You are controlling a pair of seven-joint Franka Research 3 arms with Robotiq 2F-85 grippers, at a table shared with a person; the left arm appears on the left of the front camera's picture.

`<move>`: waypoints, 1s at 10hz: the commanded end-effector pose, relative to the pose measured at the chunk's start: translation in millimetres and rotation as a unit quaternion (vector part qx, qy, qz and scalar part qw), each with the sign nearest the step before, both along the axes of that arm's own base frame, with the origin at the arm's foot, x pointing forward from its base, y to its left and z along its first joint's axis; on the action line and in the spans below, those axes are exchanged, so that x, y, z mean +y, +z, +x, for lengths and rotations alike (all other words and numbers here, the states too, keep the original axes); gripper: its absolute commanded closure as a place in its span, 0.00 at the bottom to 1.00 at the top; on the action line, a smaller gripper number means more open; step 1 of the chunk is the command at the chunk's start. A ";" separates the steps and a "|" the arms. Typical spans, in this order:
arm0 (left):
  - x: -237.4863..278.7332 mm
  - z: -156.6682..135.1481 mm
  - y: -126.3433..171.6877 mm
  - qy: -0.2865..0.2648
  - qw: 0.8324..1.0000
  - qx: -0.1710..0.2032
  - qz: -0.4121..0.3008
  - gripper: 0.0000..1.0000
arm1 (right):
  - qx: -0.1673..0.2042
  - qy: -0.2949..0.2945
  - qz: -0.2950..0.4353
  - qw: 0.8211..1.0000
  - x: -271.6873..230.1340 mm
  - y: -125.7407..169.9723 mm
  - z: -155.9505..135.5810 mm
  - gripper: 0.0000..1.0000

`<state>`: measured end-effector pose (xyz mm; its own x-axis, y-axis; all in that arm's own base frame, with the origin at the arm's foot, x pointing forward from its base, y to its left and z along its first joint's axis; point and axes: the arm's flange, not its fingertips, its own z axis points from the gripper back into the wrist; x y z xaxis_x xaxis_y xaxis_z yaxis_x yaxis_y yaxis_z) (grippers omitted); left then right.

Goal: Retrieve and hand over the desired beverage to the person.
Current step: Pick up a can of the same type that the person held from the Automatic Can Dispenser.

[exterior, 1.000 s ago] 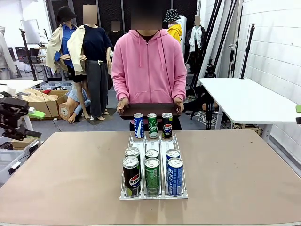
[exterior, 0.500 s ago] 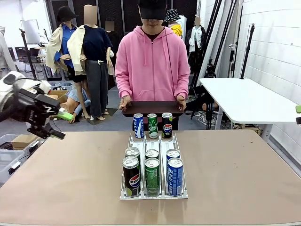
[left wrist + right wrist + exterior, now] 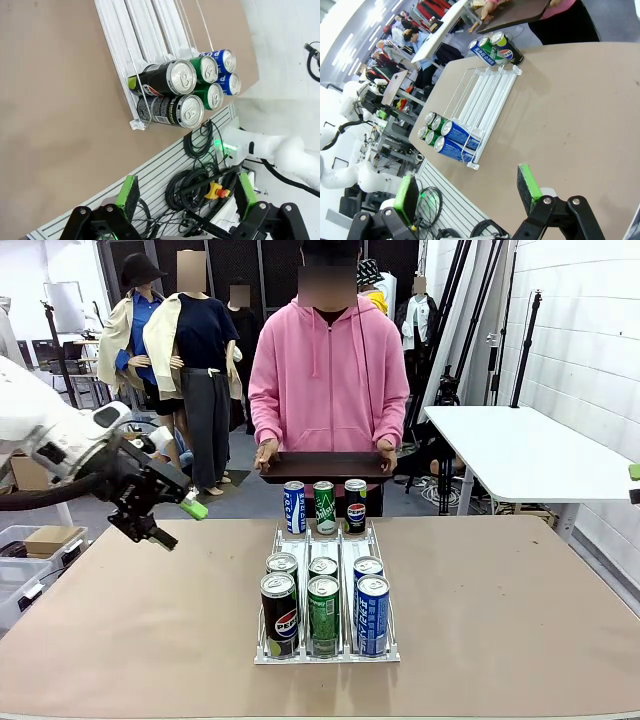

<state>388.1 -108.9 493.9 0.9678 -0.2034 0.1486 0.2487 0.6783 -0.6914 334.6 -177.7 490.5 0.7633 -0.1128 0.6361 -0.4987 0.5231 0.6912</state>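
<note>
Cans point(image 3: 323, 602) stand six together at the near end of a white rack point(image 3: 322, 542) in the lower middle of the front view. Three more cans point(image 3: 325, 507) stand at its far end, just below the dark tray point(image 3: 325, 468) that the person point(image 3: 328, 380) holds at upper middle. At middle left the left gripper point(image 3: 177, 523) hangs over the table point(image 3: 500, 590), jaws spread and empty; the right gripper point(image 3: 466, 186), in its wrist view, is likewise spread and empty.
</note>
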 end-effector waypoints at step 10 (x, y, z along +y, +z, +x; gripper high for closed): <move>-120.5 21.8 -4.8 -0.053 0.987 0.000 0.150 0.00 | -0.004 0.002 0.007 1.000 -1.3 0.1 0.4 0.00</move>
<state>405.5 -219.0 490.2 0.9357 -0.3470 0.0643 0.3296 0.7939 -0.5110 334.6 -177.7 490.5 0.7636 -0.1128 0.6358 -0.4985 0.5229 0.6915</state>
